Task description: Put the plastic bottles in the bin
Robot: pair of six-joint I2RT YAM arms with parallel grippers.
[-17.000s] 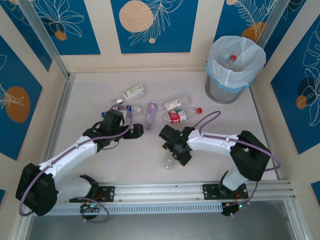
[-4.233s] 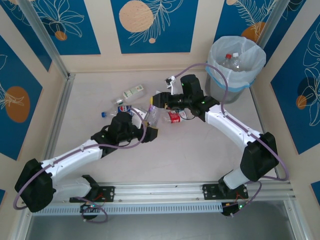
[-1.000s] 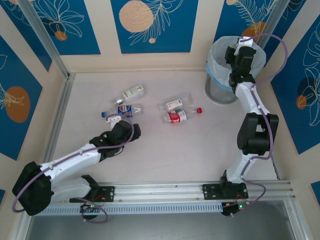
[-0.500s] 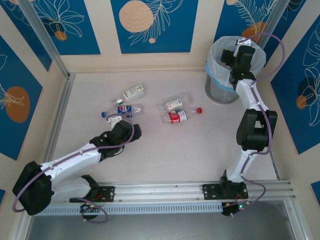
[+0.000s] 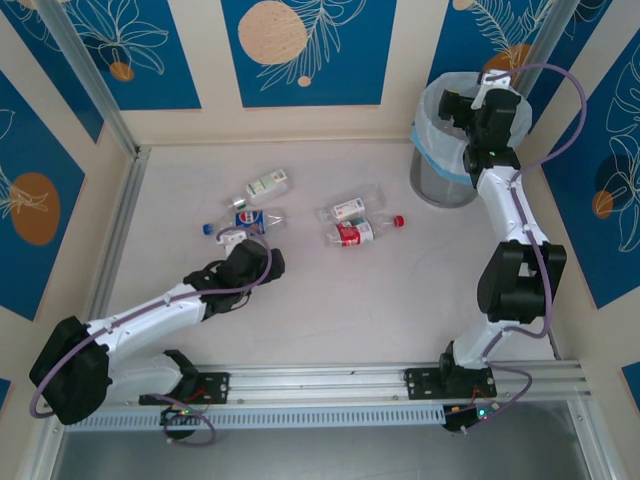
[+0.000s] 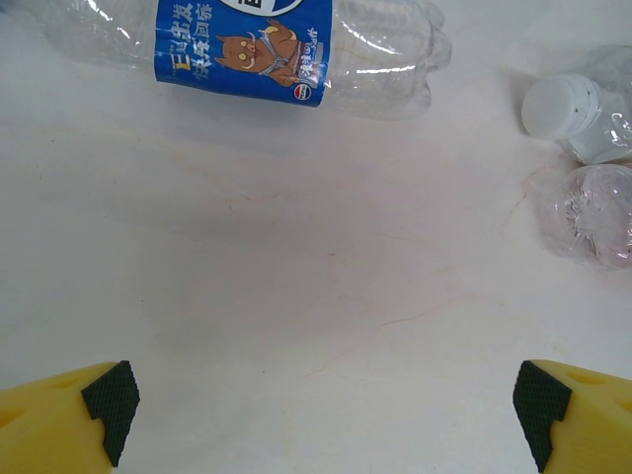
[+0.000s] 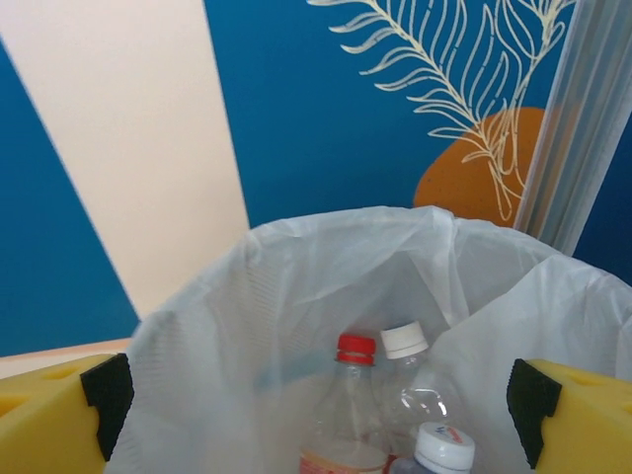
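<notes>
While the right gripper (image 7: 321,395) hangs empty, jaws apart, over the bin (image 5: 440,186) at 1 o'clock, the left gripper (image 6: 326,415), jaws spread wide, is nearer: the blue-labelled plastic bottle (image 6: 247,49) lies on the table (image 6: 296,296) at its 11 o'clock, long axis running 9 to 3.

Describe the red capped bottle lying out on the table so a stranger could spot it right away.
From the bin at the far right, look left to the closest two bottles, lying side by side. It is the front one of the pair, the red-capped bottle: it has a red label and red cap, unlike the pale-labelled bottle just behind it.
</notes>
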